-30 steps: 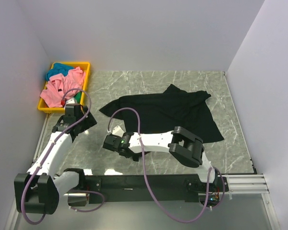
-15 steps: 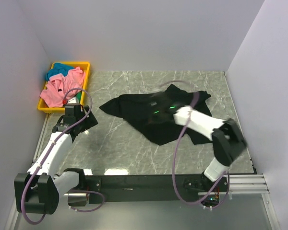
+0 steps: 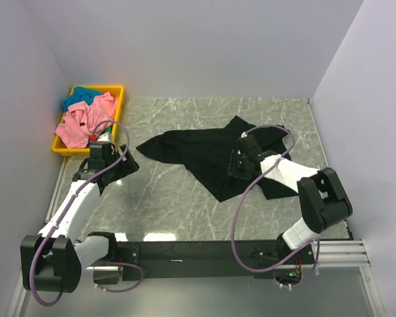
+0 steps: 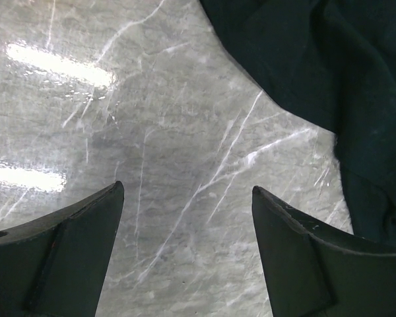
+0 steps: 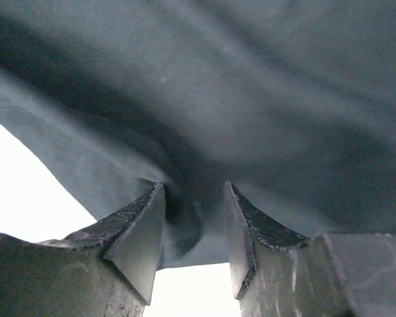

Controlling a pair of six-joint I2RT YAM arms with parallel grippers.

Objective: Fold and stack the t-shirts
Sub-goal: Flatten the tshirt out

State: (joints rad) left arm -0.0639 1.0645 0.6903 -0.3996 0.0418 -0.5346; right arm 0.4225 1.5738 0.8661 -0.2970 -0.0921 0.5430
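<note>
My right hand (image 5: 193, 221) is opening just above the large black fabric t-shirt (image 3: 201, 153); my left hand (image 4: 186, 195) hangs spread wide above the grey marbled surface (image 4: 152, 119).

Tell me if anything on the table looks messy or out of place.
The black t-shirt lies bunched and skewed mid-table, the right gripper partly open above it. A pink shirt spills over the rim of the yellow bin.
</note>
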